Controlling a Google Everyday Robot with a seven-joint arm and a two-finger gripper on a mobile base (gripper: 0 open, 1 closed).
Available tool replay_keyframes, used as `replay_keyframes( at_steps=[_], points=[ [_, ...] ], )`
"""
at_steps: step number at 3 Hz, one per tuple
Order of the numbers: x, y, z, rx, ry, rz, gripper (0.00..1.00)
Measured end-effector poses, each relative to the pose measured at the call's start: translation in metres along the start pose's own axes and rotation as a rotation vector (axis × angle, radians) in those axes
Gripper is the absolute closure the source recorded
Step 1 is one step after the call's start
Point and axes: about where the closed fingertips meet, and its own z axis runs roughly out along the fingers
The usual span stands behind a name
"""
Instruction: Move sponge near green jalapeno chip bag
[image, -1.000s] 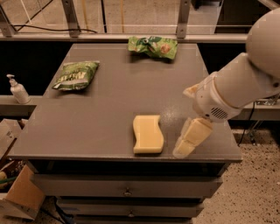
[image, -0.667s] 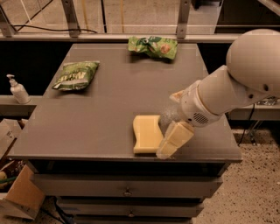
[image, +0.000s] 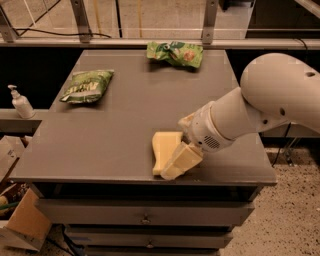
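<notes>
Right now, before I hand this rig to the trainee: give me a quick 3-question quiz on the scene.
1. True or false: the sponge lies right beside the green jalapeno chip bag.
2. Where is the hand? A) low at the front edge of the table, at the sponge's right side; B) at the rear edge; C) off to the left.
3. Fill in: ___ snack bags lie on the table.

Key:
1. False. The sponge is at the front, the bag at the rear left, well apart.
2. A.
3. Two. The second is a brighter green bag at the rear.
</notes>
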Motion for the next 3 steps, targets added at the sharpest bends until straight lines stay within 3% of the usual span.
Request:
replay_keyframes(
  at_steps=[2, 3],
  points=[
    [-0.005, -0.008, 0.000, 0.009, 0.005, 0.032, 0.62],
    [-0.018, -0.026, -0.015, 0.042, -0.003, 0.032, 0.87]
  ],
)
